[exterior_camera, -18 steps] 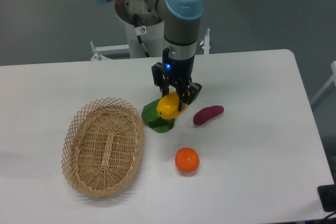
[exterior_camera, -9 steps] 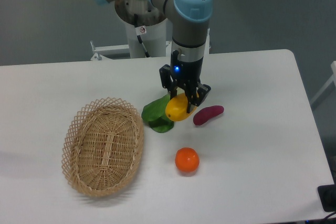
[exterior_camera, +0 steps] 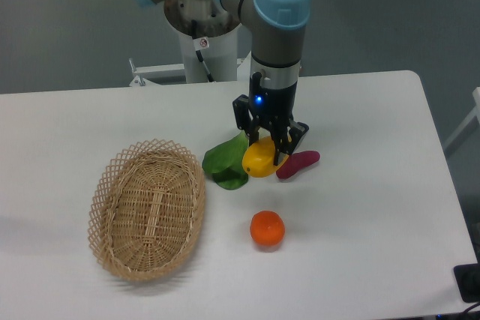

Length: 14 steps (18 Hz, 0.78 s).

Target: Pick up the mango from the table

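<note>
Since the earlier frames the arm had carried its load to the right: the gripper (exterior_camera: 267,145) and the mango (exterior_camera: 259,160) had shifted from above the green leafy vegetable (exterior_camera: 224,162) toward the purple sweet potato (exterior_camera: 297,163), so that more of the green was uncovered. The orange (exterior_camera: 267,228), the wicker basket (exterior_camera: 148,207) and the sweet potato lay where they had been.

The gripper pointed down at a slight tilt, its two dark fingers (exterior_camera: 282,142) closed on the mango, one at each side of the fruit's upper part. The mango was smooth and yellow, shading to orange at its lower edge, oblong and plump, and hung tilted with its long axis slanting. It sat between the green vegetable on its left and the sweet potato just beside it on the right; whether its underside touched the table (exterior_camera: 375,185) or hung just clear could not be told from this view. A blue light glowed on the gripper's body above the fingers
</note>
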Motion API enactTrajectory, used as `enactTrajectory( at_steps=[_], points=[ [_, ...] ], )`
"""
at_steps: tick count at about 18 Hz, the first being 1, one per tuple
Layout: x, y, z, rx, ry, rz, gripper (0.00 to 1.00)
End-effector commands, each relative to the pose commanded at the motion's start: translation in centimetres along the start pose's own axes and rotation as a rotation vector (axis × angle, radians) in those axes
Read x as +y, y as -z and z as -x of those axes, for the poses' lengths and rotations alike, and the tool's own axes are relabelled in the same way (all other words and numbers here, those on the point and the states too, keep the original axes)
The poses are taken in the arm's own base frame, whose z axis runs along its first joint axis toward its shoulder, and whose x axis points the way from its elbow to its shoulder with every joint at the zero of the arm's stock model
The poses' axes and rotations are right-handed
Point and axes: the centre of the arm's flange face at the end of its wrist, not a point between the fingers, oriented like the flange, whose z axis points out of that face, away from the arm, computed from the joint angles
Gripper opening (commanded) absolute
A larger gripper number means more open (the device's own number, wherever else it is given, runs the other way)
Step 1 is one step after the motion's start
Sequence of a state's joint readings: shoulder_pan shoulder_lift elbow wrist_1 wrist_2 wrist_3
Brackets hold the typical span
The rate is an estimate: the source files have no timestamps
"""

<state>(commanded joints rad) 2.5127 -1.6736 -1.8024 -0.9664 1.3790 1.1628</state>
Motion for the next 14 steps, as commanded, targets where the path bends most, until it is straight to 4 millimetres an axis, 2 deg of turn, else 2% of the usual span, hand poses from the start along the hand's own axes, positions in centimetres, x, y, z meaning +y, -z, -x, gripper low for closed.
enactTrajectory(
  at_steps=[14],
  points=[
    [-0.07, 0.11, 0.07, -0.005, 0.011, -0.004, 0.5]
  ],
)
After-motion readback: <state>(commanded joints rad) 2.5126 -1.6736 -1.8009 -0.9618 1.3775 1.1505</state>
